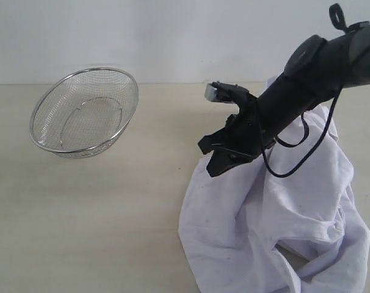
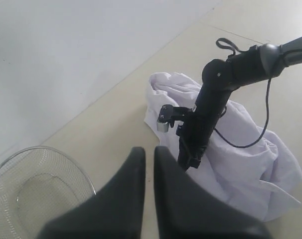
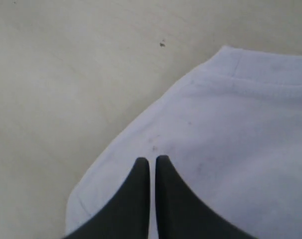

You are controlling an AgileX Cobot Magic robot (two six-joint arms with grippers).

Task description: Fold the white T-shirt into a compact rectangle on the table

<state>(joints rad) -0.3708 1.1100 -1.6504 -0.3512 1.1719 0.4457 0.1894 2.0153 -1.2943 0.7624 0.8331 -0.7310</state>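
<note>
The white T-shirt (image 1: 282, 220) lies crumpled in a heap on the right part of the table (image 1: 112, 232), with no lettering showing. My right gripper (image 1: 210, 165) points down at the heap's left edge. In the right wrist view it (image 3: 152, 159) is shut just over the cloth (image 3: 230, 139), near a stitched hem, and I see no fabric pinched between its fingers. From the left wrist view the shirt (image 2: 240, 169) and the right gripper (image 2: 188, 162) show together. My left gripper (image 2: 145, 149) is shut on nothing, above bare table (image 2: 116, 129), and is out of the exterior view.
A silver wire-mesh bowl (image 1: 84, 113) stands tilted at the back left, also seen in the left wrist view as the bowl (image 2: 31, 189). A black cable (image 1: 295, 159) hangs from the right arm over the shirt. A white wall backs the table.
</note>
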